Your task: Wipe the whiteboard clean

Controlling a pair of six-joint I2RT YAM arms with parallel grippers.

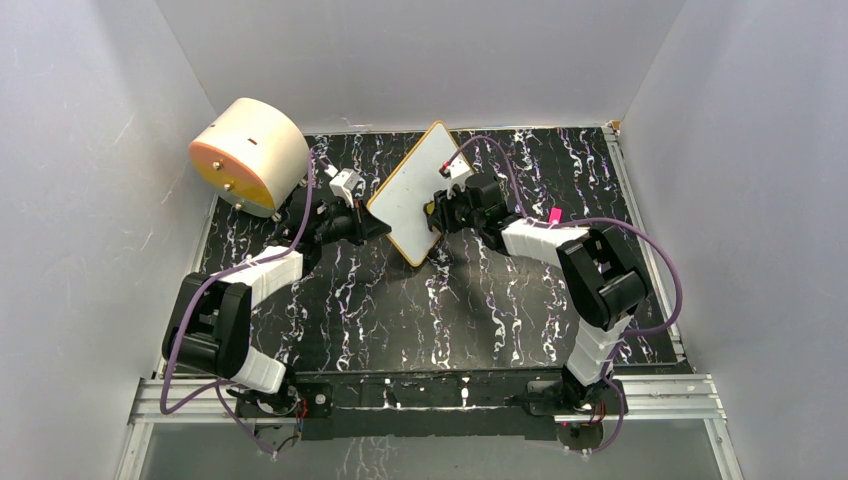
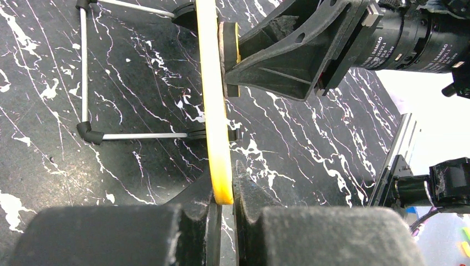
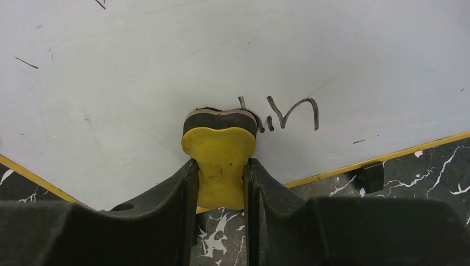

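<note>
The whiteboard (image 1: pixel 418 190) stands tilted on its lower edge at the table's middle back, white with a thin orange frame. My left gripper (image 1: pixel 372 226) is shut on its left edge; the left wrist view shows the orange edge (image 2: pixel 216 111) pinched between my fingers (image 2: pixel 223 191). My right gripper (image 1: pixel 437 212) is shut on a yellow eraser (image 3: pixel 220 166) and presses its dark felt pad against the white face (image 3: pixel 166 55). Dark handwriting (image 3: pixel 291 113) sits just right of the pad. The eraser also shows in the left wrist view (image 2: pixel 228 43), touching the board.
A cream cylinder (image 1: pixel 248 155) with an orange face lies at the back left. A thin wire stand (image 2: pixel 88 72) lies on the black marbled table (image 1: pixel 420 320) behind the board. Grey walls close in the left, back and right.
</note>
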